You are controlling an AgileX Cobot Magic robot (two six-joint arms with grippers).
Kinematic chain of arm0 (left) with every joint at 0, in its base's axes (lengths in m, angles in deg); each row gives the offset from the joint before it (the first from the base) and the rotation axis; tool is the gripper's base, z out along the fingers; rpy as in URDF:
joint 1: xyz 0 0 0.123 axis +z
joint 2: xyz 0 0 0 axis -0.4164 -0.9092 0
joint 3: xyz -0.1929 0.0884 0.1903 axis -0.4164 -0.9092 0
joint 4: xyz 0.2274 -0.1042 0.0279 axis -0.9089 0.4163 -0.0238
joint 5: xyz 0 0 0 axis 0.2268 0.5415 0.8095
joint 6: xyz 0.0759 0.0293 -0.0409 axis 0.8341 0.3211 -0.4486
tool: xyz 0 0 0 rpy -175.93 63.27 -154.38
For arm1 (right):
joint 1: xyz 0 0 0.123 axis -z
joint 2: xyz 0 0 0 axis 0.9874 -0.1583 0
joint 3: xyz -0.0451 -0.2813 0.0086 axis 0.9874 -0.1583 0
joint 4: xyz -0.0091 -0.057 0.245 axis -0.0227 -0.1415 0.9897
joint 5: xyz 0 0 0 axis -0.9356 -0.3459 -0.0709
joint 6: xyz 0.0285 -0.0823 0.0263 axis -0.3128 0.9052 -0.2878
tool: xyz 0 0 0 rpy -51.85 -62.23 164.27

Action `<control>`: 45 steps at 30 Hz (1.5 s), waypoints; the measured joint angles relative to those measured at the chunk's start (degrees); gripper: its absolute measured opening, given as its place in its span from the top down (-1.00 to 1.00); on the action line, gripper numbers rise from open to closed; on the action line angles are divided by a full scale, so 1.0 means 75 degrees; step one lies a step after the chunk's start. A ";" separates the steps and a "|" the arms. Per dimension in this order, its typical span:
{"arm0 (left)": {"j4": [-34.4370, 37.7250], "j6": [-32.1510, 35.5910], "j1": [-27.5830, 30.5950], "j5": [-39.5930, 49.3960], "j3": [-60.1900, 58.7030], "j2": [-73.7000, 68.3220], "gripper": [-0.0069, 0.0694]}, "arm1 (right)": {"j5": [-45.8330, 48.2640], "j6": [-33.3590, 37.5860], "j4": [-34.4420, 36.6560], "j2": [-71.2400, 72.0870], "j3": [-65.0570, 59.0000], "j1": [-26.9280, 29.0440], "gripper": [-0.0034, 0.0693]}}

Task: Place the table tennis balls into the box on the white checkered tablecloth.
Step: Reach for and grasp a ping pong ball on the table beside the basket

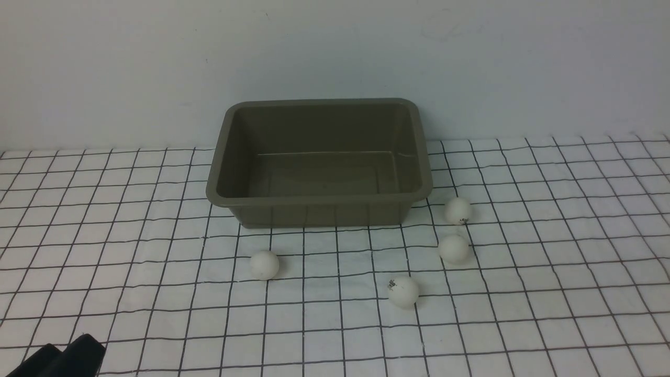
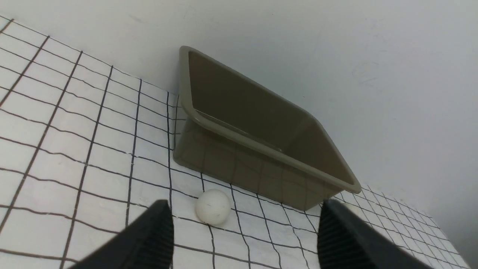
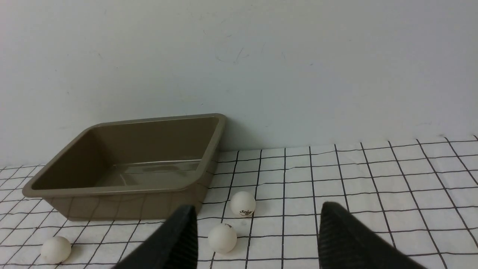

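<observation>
Left gripper (image 2: 244,209) sits closest, fingers spread wide with nothing between them. Right gripper (image 3: 257,213) is the same, spread and empty. I count four table tennis balls (image 1: 264,264) (image 1: 403,290) (image 1: 454,248) (image 1: 458,210), all lying on the white checkered tablecloth (image 1: 104,235) just in front of the one box (image 1: 319,200). Plain pale wall (image 1: 335,47) behind it.

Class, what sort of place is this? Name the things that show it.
Likely a robot test bench: black fingers, a bare wall, a box and table tennis balls on a checkered tablecloth.
</observation>
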 joint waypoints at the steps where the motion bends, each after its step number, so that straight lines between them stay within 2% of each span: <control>1: 0.0019 0.0000 0.0000 0.0000 0.0000 0.0000 -0.41 | 0.0011 0.0001 -0.0001 0.0000 0.0000 0.0000 -0.20; 9: 0.0019 0.0454 0.0000 0.0276 0.0047 0.0000 -0.41 | 0.0319 0.0566 -0.0057 0.0000 0.0000 0.0000 -0.20; 14: -0.0014 0.1329 0.0000 0.1616 0.1286 -0.0302 -0.41 | 0.0389 0.1357 -0.0057 -0.0037 0.0000 0.0000 -0.20; 18: -0.0178 0.1454 0.0000 0.2209 0.2059 -0.0948 -0.41 | 0.0408 0.1499 -0.0057 -0.0125 0.0000 0.0000 -0.20; 22: -0.1387 0.1638 0.0000 0.3696 0.3815 -0.3359 -0.41 | 0.0425 0.1563 -0.0032 -0.0152 0.0000 0.0000 -0.20; 28: -0.2134 0.2116 -0.0014 0.4212 0.5244 -0.6608 -0.41 | 0.0425 0.1595 0.0212 -0.0152 0.0000 0.0000 -0.20; 30: -0.1967 0.2515 -0.0014 0.4298 0.5786 -0.8142 -0.41 | 0.0425 0.1595 0.0317 -0.0152 0.0000 0.0000 -0.20; 34: -0.1019 0.3630 -0.0014 0.4770 0.6519 -1.0184 -0.41 | 0.0381 0.1595 0.0441 -0.0152 0.0000 0.0000 -0.20; 38: -0.0456 0.3937 -0.0023 0.5497 0.7264 -1.1916 -0.40 | 0.0378 0.1631 0.0441 -0.0152 0.0000 0.0000 -0.20; 45: -0.0339 0.4176 -0.0023 0.5542 0.7596 -1.2047 -0.20 | 0.0519 0.1973 0.0459 -0.0152 0.0000 0.0000 -0.20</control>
